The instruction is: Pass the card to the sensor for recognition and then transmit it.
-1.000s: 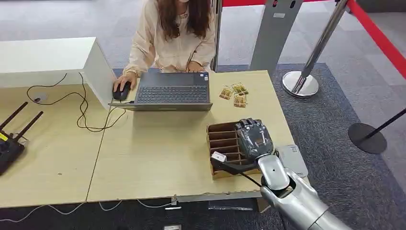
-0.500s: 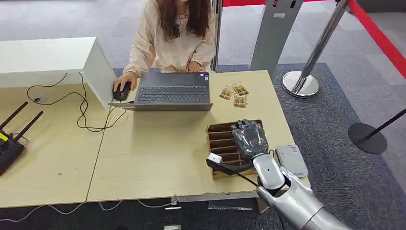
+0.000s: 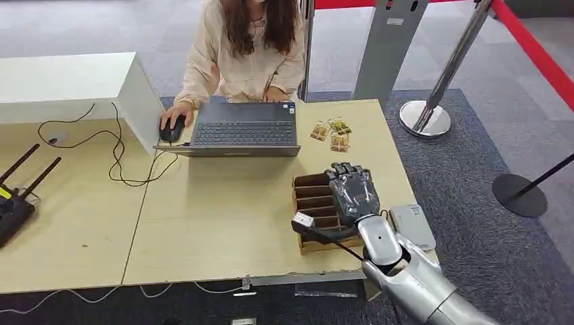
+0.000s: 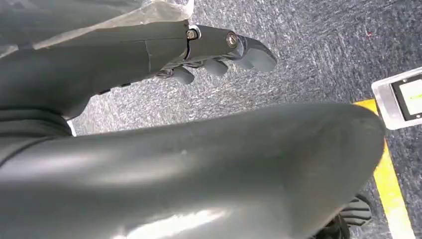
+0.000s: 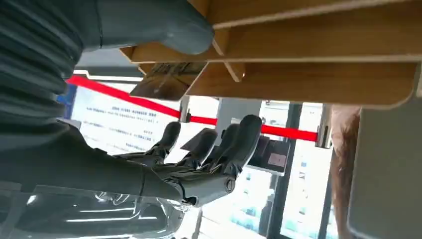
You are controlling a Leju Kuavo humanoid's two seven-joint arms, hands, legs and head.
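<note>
the right hand (image 3: 352, 191) is hovering palm down over a slotted wooden card box (image 3: 313, 201) near the right end of a light wooden table (image 3: 216, 223). its dark fingers (image 5: 234, 144) are stretching forward and lying a little apart, and the thumb (image 5: 164, 25) is sitting against the wooden edge of the box; the hand is open and holding nothing. in the right wrist view, a shiny brownish card (image 5: 166, 79) is showing at the box's wooden dividers, just beside the thumb, though whether the thumb is touching it cannot be told. a flat grey sensor pad (image 3: 411, 225) is lying on the table just beside the box, next to the silver forearm.

the left hand (image 4: 219, 50) is hanging low over grey carpet, with its fingers open and holding nothing.

farther along the table, three small yellowish packets (image 3: 331, 133) are lying beyond the box, to the right of an open laptop (image 3: 240, 128). a person (image 3: 244, 47) in a cream top is sitting behind the laptop, one hand on a black mouse (image 3: 172, 128). a black router with antennas (image 3: 15, 196) is sitting at the table's left end, with black cables (image 3: 115, 152) trailing nearby. a red barrier belt (image 3: 535, 54) on metal posts is standing on the carpet to the right.
</note>
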